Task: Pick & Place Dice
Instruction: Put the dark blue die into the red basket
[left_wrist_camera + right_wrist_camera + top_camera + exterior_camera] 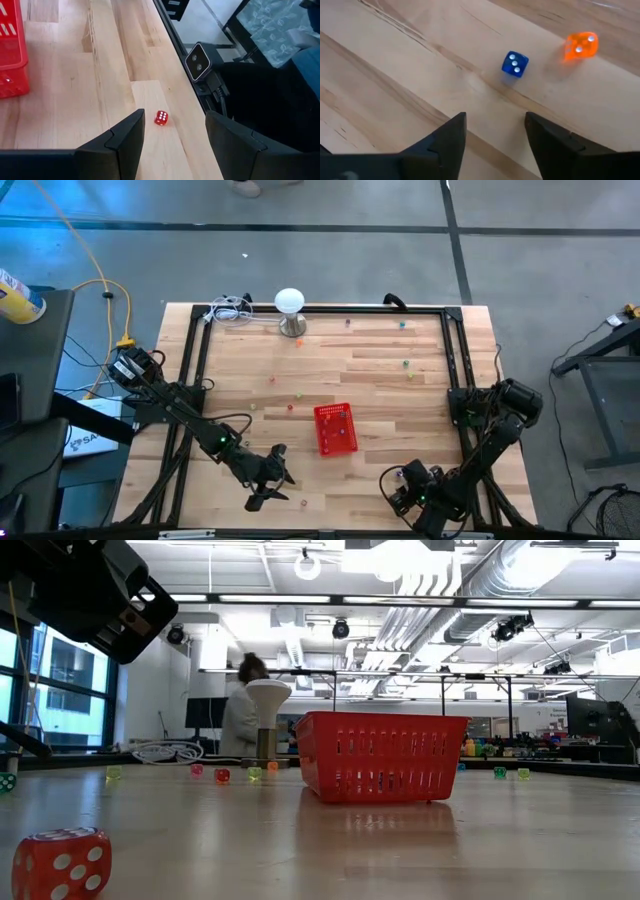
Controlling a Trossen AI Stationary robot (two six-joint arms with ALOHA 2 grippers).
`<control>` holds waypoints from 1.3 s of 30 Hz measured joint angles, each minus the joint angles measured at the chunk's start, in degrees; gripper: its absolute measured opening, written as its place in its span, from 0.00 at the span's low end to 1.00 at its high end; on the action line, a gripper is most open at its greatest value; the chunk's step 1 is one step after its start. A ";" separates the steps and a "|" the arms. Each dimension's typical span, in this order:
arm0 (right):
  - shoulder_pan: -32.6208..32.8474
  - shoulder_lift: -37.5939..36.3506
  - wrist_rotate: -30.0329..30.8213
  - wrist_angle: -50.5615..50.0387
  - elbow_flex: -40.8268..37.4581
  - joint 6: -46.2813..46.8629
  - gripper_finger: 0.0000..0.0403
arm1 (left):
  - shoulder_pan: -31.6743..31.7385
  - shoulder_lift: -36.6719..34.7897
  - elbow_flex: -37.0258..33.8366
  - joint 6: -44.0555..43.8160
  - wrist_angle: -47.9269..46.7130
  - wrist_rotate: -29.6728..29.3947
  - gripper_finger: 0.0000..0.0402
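Left hand point(268, 485) hovers at about 7 o'clock over the pale wooden bench point(380, 370), fingers spread and holding nothing; a small red die with white pips point(161, 118) lies on the wood just ahead of its gap, near the bench edge; right hand point(398, 490) is down at roughly 5 o'clock, also released and empty, with a tiny translucent blue die point(514, 64) and an orange die point(580, 46) lying just beyond its fingertips; red slatted plastic basket point(335, 428) stands near the centre; more coloured dice are scattered toward 12 and 1 o'clock.
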 joint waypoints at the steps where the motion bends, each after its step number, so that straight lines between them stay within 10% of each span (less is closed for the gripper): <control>1: 0.00 0.00 0.13 -0.63 0.00 0.02 0.52 | 0.00 0.00 0.00 0.01 0.02 0.00 0.51; 23: -6.84 0.04 0.87 -3.96 -0.04 -7.54 0.54 | 0.00 0.00 0.00 0.04 -0.11 0.00 0.51; 39: -6.99 0.04 -2.79 -4.23 -0.07 -7.63 0.36 | 0.00 0.02 0.00 0.06 -0.94 0.00 0.51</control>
